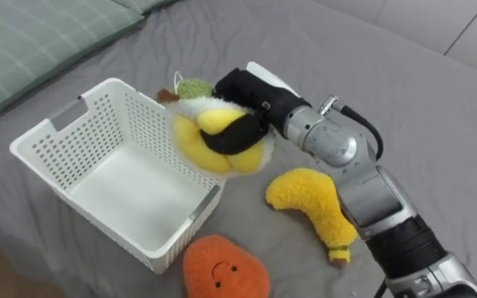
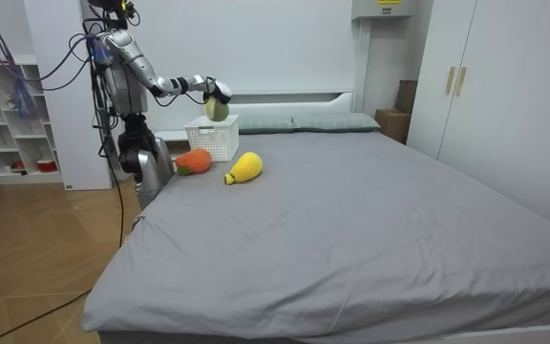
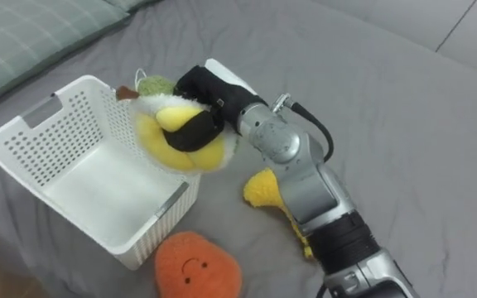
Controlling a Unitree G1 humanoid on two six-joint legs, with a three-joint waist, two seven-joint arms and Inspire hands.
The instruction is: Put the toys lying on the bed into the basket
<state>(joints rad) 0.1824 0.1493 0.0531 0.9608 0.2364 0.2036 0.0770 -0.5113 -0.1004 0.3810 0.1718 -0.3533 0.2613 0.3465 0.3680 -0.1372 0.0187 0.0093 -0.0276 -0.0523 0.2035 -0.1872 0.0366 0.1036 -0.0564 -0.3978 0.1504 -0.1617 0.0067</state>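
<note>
While the right hand (image 1: 251,103) curls its fingers round the yellow plush (image 1: 222,157) above the basket (image 1: 98,145), the orange toy (image 1: 222,269) is cropped

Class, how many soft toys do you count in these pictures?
3. A yellow-and-white toy in the right hand over the basket rim; a curved yellow toy and an orange toy on the bed.

White basket (image 1: 63,156), orange toy (image 1: 224,269), grey bedsheet (image 1: 437,99)

The right hand (image 1: 251,98) covers the middle of the yellow plush toy (image 1: 218,156). Below the hand, the bottom edge cuts the orange smiley plush (image 1: 224,269); the forearm hides part of the banana plush (image 3: 262,189).
</note>
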